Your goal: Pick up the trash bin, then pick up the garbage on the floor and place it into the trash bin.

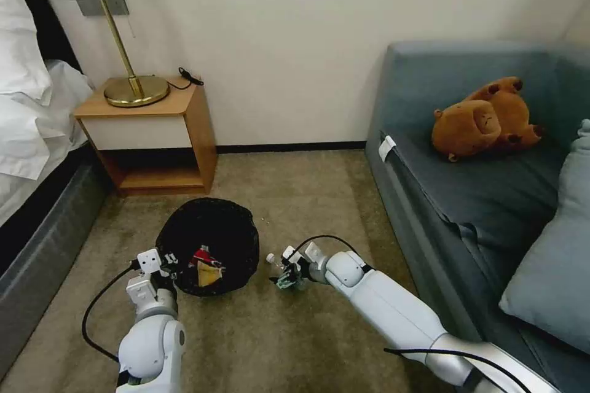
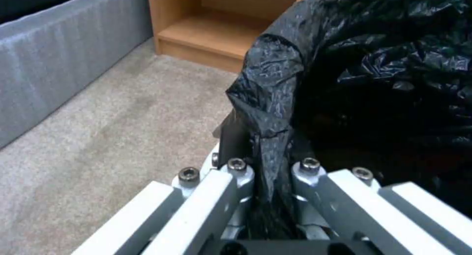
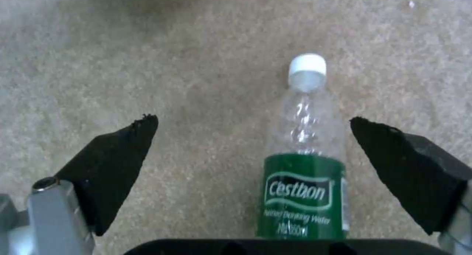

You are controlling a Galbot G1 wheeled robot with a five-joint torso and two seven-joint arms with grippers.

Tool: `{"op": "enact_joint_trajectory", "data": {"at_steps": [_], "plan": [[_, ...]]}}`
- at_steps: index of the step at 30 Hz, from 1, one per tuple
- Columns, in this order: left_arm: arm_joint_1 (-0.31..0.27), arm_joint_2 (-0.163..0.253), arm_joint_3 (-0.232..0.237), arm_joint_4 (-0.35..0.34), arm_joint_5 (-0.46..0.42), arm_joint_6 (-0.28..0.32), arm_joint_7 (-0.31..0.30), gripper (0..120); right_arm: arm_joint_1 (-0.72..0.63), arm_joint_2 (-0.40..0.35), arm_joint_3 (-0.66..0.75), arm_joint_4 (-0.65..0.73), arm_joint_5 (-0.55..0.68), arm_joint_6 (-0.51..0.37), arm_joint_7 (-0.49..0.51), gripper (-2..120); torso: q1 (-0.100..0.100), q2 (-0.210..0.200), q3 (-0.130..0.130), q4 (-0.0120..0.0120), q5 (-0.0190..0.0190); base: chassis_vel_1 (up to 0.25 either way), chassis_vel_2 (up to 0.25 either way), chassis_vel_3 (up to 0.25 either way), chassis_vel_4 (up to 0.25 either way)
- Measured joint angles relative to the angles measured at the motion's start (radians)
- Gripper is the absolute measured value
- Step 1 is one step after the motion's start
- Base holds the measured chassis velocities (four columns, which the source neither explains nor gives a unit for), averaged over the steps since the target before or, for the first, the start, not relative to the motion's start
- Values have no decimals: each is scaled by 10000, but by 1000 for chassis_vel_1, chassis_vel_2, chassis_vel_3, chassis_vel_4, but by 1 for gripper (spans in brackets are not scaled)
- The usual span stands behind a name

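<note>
Left gripper point(image 1: 170, 260) clamped on trash bin point(image 1: 208, 244) rim. Right gripper point(image 3: 253, 137) spread wide around water bottle point(image 3: 304, 166) lying on carpet point(image 3: 147, 63). Step: bottle pickup. Next, I judge: centre, close

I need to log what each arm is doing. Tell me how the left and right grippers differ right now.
The left gripper is shut on the trash bin, pinching its black bag at the rim; the right gripper is open. The left one holds its load, while the right one's fingers straddle a bottle lying on the floor without gripping it. Only the right one is low, near the carpet.
</note>
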Motion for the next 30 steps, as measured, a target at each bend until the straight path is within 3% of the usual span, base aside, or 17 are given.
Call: {"op": "enact_joint_trajectory", "data": {"at_steps": [30], "plan": [[263,0,-27,-322,36,-8,-32,3,354,959,244,-2736,-767,1295,-126,100,0,1,0,0,-1,0,0,0,0]]}}
